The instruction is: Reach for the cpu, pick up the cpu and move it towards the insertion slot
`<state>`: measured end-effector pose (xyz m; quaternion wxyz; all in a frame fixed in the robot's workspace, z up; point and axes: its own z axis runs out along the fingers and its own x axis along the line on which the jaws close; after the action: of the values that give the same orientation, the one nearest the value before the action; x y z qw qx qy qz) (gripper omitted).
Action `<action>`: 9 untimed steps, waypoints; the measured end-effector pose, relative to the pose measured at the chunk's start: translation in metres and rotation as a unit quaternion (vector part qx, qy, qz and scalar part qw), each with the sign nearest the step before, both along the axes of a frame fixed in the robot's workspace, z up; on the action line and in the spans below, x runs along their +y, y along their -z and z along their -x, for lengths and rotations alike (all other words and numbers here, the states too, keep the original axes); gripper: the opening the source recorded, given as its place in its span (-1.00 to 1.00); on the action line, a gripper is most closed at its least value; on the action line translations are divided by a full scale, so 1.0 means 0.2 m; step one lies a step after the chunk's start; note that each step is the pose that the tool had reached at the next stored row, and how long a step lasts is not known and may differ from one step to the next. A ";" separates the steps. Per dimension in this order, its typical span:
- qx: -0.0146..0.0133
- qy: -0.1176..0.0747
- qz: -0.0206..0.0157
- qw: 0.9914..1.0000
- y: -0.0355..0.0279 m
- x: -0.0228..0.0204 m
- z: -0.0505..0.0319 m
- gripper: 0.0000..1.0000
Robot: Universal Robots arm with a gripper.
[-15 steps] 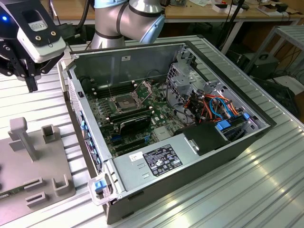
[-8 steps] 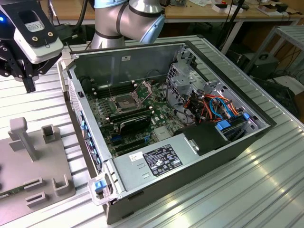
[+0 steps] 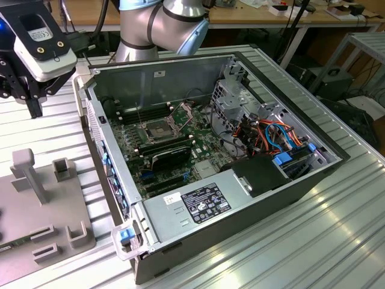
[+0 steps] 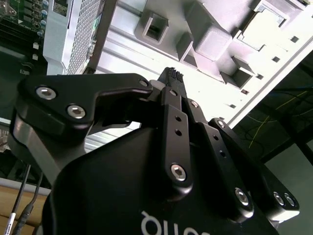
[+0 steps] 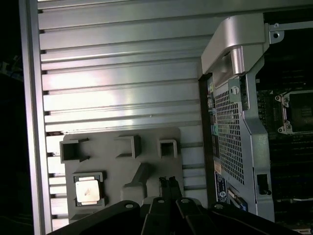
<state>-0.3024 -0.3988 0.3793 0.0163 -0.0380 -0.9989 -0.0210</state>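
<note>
The cpu (image 5: 88,190), a small pale square chip, lies in a square holder on the grey fixture plate (image 5: 146,152) beside the computer case. My gripper (image 5: 167,182) hangs above that plate, off to one side of the cpu, fingers shut together with nothing between them. In the second wrist view the gripper (image 4: 172,73) tips meet over the plate's blocks. In the exterior view the gripper (image 3: 34,107) is high at the exterior view's left, outside the case. The insertion slot (image 3: 157,130), a metal-framed socket with a dark centre, sits on the motherboard; its frame (image 5: 295,112) is seen in the first wrist view.
The open computer case (image 3: 114,180) stands around the socket, its perforated wall (image 5: 230,137) next to the plate. Inside are a black expansion card (image 3: 171,158), a power supply (image 3: 198,205), a drive cage (image 3: 234,96) and coloured cables (image 3: 271,135). Upright grey posts (image 3: 27,171) rise from the plate.
</note>
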 end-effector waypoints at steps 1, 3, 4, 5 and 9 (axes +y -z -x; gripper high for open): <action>0.000 0.000 0.000 1.000 0.000 0.000 0.002 -0.79; 0.001 0.000 0.000 1.000 0.001 0.000 0.007 -0.79; 0.001 0.000 0.000 1.000 0.002 0.000 0.010 -0.79; 0.001 0.000 0.000 1.000 0.002 0.000 0.012 -0.79; 0.003 0.000 0.000 1.000 0.004 0.000 0.021 -0.79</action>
<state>-0.3066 -0.3989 0.3785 0.0195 -0.0381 -0.9989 -0.0209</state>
